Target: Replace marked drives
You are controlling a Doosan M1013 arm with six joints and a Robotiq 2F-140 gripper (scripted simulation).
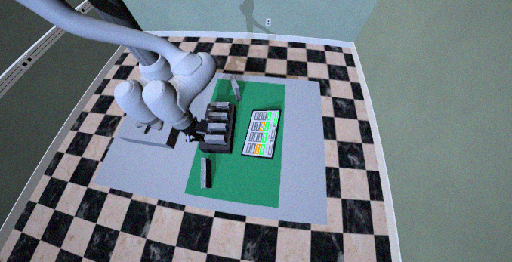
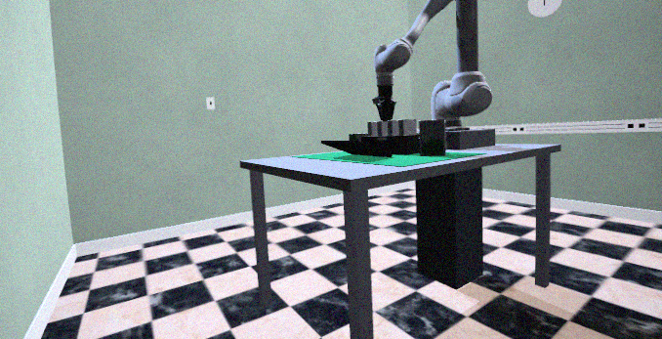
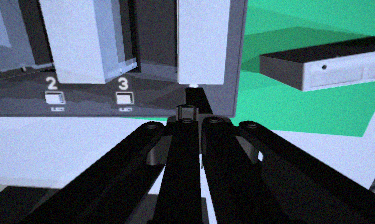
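From the top view, starting left: the base block [image 1: 145,138] [image 2: 471,139] sits by the table's left edge, the white arm [image 1: 194,73] [image 2: 395,56] reaching over it. Here's the gripper [image 1: 196,132] [image 2: 386,117] [image 3: 193,101], fingers together, nothing clamped, tips pointing down at the dock's left side, in front of the fourth bay's drive. Toward the lower-left corner, one spare drive [image 1: 204,173] [image 2: 433,138] [image 3: 339,70] stands on the green mat [image 1: 249,185] [image 2: 415,161] [image 3: 289,120], pale-faced and dark-sided. Just beyond, the dark dock [image 1: 215,148] [image 2: 405,146] [image 3: 154,95] carries four pale drives in a row, 2 and 3 readable above their eject buttons. Up near the upper edge, the other spare drive [image 1: 235,88] is set at a slant. And over toward the right edge, the screen [image 1: 261,134], two orange marks among green and gray ones!
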